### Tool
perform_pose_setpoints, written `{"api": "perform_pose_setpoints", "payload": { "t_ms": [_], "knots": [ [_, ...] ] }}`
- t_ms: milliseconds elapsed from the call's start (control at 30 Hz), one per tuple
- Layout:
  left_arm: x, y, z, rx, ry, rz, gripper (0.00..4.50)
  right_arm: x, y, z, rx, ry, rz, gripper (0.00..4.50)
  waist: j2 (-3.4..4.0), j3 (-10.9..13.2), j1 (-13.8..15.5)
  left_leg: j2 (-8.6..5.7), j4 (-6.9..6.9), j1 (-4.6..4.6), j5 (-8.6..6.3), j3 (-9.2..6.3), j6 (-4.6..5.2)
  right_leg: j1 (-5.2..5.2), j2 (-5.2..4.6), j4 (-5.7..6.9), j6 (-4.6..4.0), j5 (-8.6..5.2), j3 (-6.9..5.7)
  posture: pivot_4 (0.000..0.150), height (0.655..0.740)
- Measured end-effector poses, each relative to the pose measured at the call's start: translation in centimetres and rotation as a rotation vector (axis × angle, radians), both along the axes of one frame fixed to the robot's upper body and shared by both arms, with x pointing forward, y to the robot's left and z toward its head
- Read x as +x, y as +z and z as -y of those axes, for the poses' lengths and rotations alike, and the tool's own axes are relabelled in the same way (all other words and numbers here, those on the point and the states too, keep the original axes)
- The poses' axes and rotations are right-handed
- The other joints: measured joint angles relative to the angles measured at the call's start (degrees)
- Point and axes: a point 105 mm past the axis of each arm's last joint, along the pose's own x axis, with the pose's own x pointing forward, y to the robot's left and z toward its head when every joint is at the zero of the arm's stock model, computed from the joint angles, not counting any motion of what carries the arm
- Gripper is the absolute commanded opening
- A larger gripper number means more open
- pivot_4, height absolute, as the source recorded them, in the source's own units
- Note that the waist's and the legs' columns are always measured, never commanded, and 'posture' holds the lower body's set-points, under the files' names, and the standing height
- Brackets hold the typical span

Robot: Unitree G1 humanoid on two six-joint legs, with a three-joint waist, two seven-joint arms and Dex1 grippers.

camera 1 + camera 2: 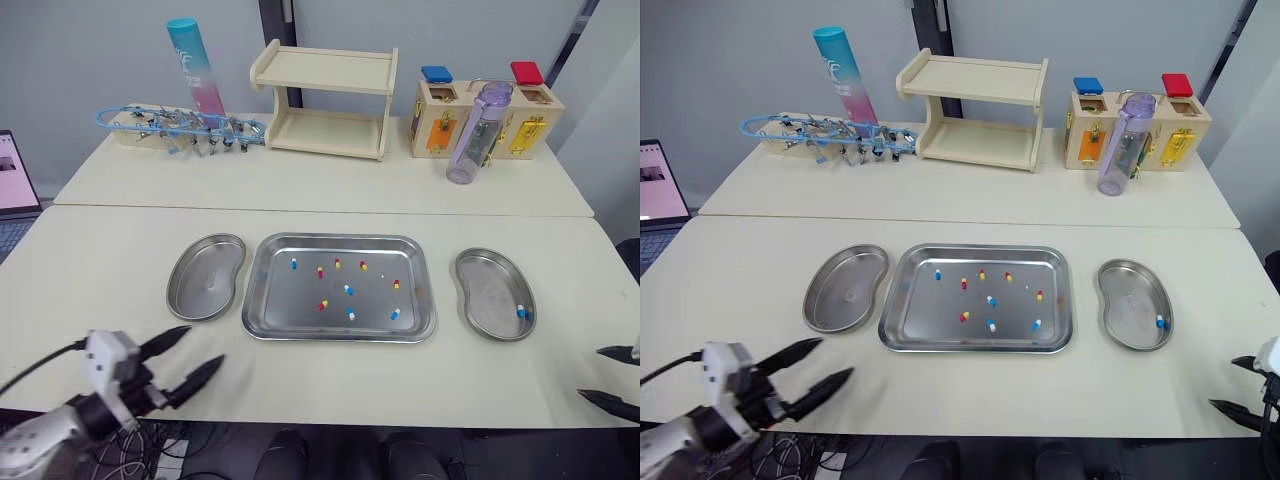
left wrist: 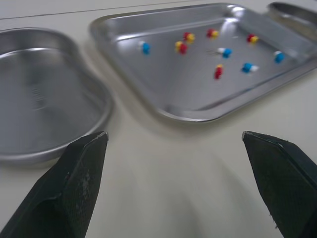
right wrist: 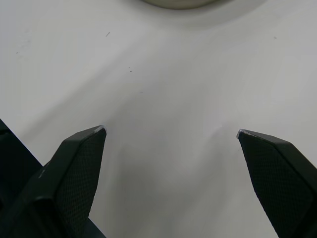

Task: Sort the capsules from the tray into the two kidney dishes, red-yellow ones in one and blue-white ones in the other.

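Observation:
A steel tray (image 1: pixel 270 310) sits mid-table with several red-yellow and blue-white capsules scattered in it, such as a red-yellow capsule (image 1: pixel 323 304) and a blue-white capsule (image 1: pixel 395 314). The left kidney dish (image 1: pixel 205 277) is empty. The right kidney dish (image 1: pixel 490 300) holds one blue-white capsule (image 1: pixel 522 312). My left gripper (image 1: pixel 198 355) hovers open near the table's front edge, in front of the left dish, nothing between its fingers. My right gripper (image 1: pixel 607 376) is open at the front right, past the right dish, also empty.
On the back table stand a wooden shelf (image 1: pixel 325 100), a purple bottle (image 1: pixel 478 132), a wooden lock box (image 1: pixel 485 115), a pink-blue tube (image 1: pixel 196 65) and a rack of clips (image 1: pixel 180 128). A laptop (image 1: pixel 15 190) sits at the far left.

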Motion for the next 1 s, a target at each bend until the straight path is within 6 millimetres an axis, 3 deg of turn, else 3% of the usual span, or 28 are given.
{"api": "perform_pose_setpoints", "payload": {
  "t_ms": [133,300,400,500,633,733,767,867,1000],
  "knots": [
    [0.8,-0.7,1.7,-0.042,0.002,0.005,4.5,0.1,0.6,-1.0,0.029,0.028,0.013,4.48,0.0,0.0,0.1,-0.01,0.03,-0.01,0.0,0.0,0.0,0.0,0.0,0.0,0.0,0.0,0.01,0.15,0.74],
    [1.0,-0.9,1.9,-0.05,0.029,0.015,4.5,2.7,4.3,-4.3,0.11,0.071,0.146,4.48,0.01,0.0,-0.2,0.02,0.05,0.0,0.0,0.0,0.0,0.0,0.02,0.01,0.0,0.0,0.0,0.15,0.74],
    [0.9,-0.8,1.8,-0.048,0.031,0.03,4.5,5.1,7.5,-9.3,0.215,0.189,0.252,4.48,0.02,0.0,-0.3,0.03,0.07,-0.01,0.0,-0.01,0.0,0.0,0.03,0.01,0.0,0.0,-0.01,0.15,0.74],
    [1.0,-0.5,1.8,-0.045,0.032,0.055,4.5,6.8,9.3,-15.7,0.34,0.344,0.316,4.48,-0.13,0.0,-0.1,0.04,0.09,-0.04,0.01,-0.06,-0.01,0.0,0.05,0.0,0.0,0.01,-0.05,0.15,0.74],
    [1.2,-0.1,1.5,-0.032,0.045,0.085,4.5,9.1,8.9,-22.6,0.461,0.415,0.323,4.48,-0.24,0.0,0.2,0.02,0.09,-0.08,0.01,-0.13,-0.01,-0.04,0.04,0.02,0.0,0.02,-0.07,0.15,0.74],
    [1.5,-0.1,1.8,-0.029,0.046,0.092,4.5,10.5,7.5,-27.9,0.504,0.455,0.297,4.48,-0.2,0.0,0.3,0.01,0.07,-0.09,0.01,-0.19,-0.01,-0.09,0.04,0.06,0.0,0.02,-0.11,0.15,0.74],
    [1.5,0.0,1.9,-0.029,0.043,0.096,4.5,10.8,6.8,-29.1,0.498,0.469,0.28,4.48,-0.21,0.0,0.5,-0.02,0.08,-0.13,0.01,-0.23,-0.01,-0.09,0.02,0.05,0.0,0.02,-0.14,0.15,0.74],
    [1.3,-0.4,2.0,-0.02,0.048,0.083,4.5,12.6,5.3,-31.8,0.44,0.486,0.277,3.91,-0.22,0.0,0.4,-0.05,0.08,-0.1,0.01,-0.22,-0.01,-0.11,-0.01,0.05,0.0,0.02,-0.12,0.15,0.74],
    [1.4,-0.4,2.1,-0.007,0.054,0.089,4.5,14.1,4.5,-34.9,0.404,0.507,0.294,3.91,-0.19,0.0,0.1,0.03,0.04,-0.05,0.01,-0.24,-0.01,-0.14,0.06,0.15,-0.02,0.03,-0.15,0.15,0.74]
  ]
}}
